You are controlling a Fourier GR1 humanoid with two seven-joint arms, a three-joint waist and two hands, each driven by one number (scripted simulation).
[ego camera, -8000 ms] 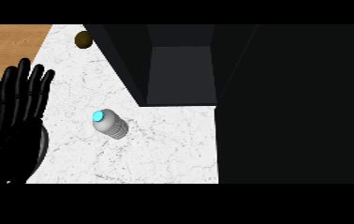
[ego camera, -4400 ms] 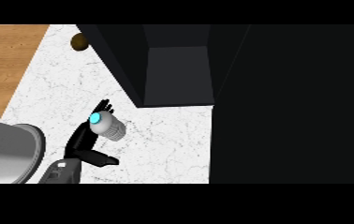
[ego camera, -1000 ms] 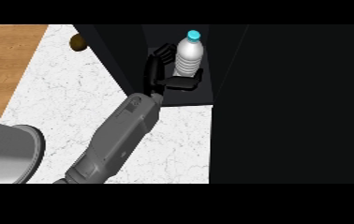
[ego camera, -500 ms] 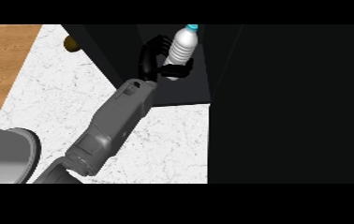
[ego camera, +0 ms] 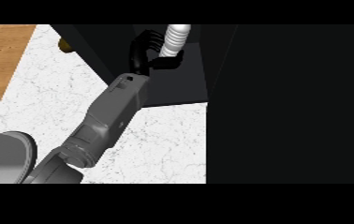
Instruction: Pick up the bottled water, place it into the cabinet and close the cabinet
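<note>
Bottled water [ego camera: 174, 40] (tilted) in left hand [ego camera: 146, 49]

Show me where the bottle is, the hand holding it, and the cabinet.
bottle [ego camera: 173, 39], head view, on its ribbed white body above the hand.
left hand [ego camera: 145, 49], head view, on the curled black fingers.
cabinet [ego camera: 176, 85], head view, on the dark floor inside the opening.

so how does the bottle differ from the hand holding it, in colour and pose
The bottled water is pale, whitish and ribbed; the left hand is black. The bottle is a straight cylinder leaning slightly, its top cut off by the view's upper edge; the hand is curled, fingers and thumb wrapped round the bottle's lower part. Both are inside the dark cabinet opening, above the counter.
</note>
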